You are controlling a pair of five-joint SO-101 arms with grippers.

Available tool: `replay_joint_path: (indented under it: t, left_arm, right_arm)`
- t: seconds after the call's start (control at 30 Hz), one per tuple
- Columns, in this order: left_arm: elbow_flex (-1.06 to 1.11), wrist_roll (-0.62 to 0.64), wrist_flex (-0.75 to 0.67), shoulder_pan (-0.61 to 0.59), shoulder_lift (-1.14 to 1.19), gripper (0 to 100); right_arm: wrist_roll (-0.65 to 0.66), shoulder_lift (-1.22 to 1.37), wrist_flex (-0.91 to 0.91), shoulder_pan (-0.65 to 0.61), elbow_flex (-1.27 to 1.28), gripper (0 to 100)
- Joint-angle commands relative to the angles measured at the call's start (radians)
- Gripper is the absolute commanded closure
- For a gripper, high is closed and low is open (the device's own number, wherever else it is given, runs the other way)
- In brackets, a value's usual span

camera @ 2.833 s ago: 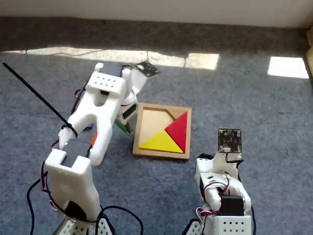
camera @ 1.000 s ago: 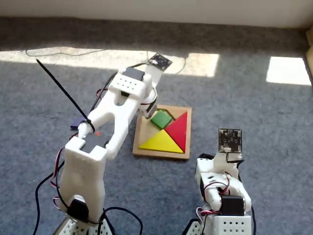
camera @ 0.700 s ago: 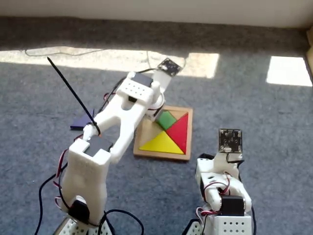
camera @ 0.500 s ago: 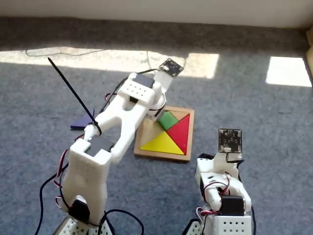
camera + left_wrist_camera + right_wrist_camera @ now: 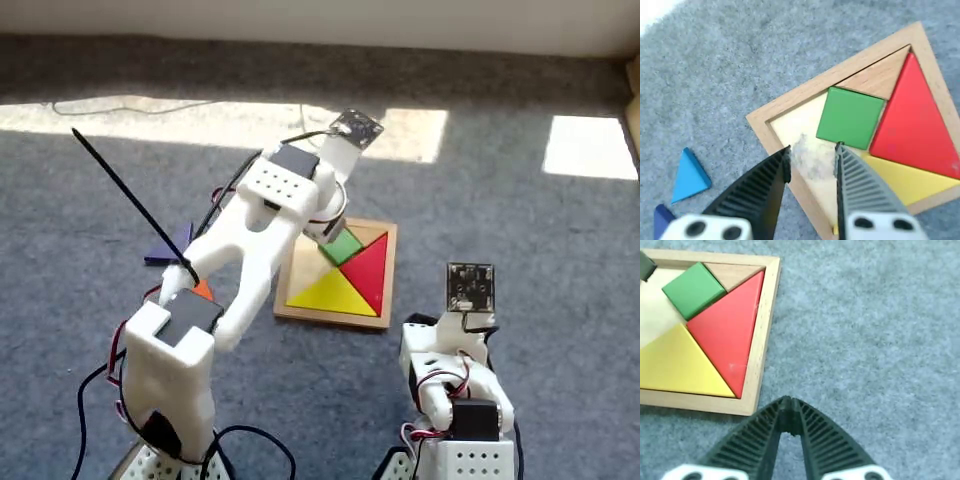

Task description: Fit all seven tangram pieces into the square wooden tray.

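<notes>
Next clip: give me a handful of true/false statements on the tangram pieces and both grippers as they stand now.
1. The green square lies in the wooden tray, next to the red triangle. True.
2. The left gripper is shut on the green square. False: its fingers are open, holding nothing.
3. The light blue triangle lies on the carpet, outside the tray. True.
4. The yellow triangle lies on the carpet. False: it is in the tray.
5. The right gripper is shut, over the carpet. True.
</notes>
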Motion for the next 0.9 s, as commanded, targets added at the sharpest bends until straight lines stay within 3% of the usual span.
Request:
replay_joint_path:
  t: [0.0,0.27,0.47,0.67,0.87]
  left_arm:
    - [0.058,0.009,0.006,-0.021,-0.176,85]
    - [0.217,0.005,0.006,-0.196,-0.427,85]
    - [0.289,0.0,-0.04,-0.352,-0.455,85]
    - [0.4,-0.098,-0.153,-0.43,-0.453,69]
    - [0.386,-0.23,-0.224,-0.461,-0.406,72]
  right_arm:
    - [0.0,-0.015,-0.002,0.008,0.151,99.2]
    - [0.0,-0.015,-0.002,0.008,0.151,99.2]
    - [0.0,-0.015,-0.002,0.008,0.151,99.2]
    - [0.0,-0.015,-0.002,0.008,0.151,99.2]
    - [0.0,-0.015,-0.002,0.008,0.151,99.2]
